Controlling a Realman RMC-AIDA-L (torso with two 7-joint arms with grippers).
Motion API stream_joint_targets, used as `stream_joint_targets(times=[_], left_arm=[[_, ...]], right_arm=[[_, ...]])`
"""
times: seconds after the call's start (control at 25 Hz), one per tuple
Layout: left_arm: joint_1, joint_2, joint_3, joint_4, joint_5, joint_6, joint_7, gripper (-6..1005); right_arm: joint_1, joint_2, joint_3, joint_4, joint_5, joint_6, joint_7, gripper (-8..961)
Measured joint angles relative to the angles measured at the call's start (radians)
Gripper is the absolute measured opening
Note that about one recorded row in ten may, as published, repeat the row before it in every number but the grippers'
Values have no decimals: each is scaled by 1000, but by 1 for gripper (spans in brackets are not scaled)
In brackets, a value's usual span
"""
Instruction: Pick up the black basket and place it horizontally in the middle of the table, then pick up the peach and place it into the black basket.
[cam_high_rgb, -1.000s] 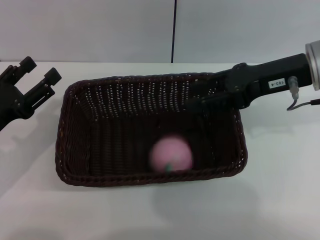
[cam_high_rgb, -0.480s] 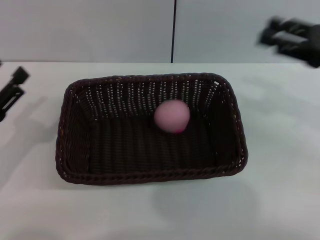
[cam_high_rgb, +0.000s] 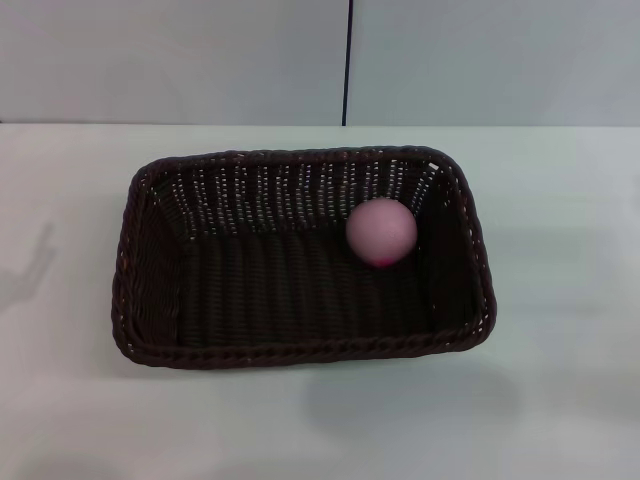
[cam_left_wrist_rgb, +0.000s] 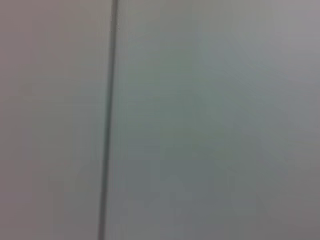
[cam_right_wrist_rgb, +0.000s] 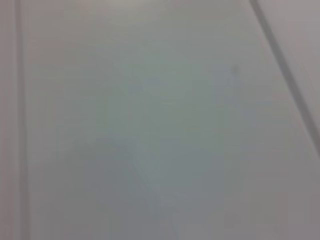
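Observation:
The black basket (cam_high_rgb: 150, 270) lies lengthwise across the middle of the white table (cam_high_rgb: 560, 380) in the head view. The pink peach (cam_high_rgb: 381, 232) rests inside it, near the far right corner against the back wall. Neither gripper shows in the head view. Both wrist views show only a pale wall with a dark seam line.
A grey wall with a vertical dark seam (cam_high_rgb: 349, 60) stands behind the table's far edge. Bare white tabletop surrounds the basket on all sides.
The right arm left the basket and withdrew out of view to the upper right. The left gripper withdrew off the left edge. The peach rolled from the basket's front to its far right corner.

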Motion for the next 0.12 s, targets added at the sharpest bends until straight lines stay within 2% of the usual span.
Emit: stream_joint_targets(times=[0.12], left_arm=[[1,0,-46,-36,0,17,27,782]], right_arm=[[16,3,2,140,79,-22,-164,672]])
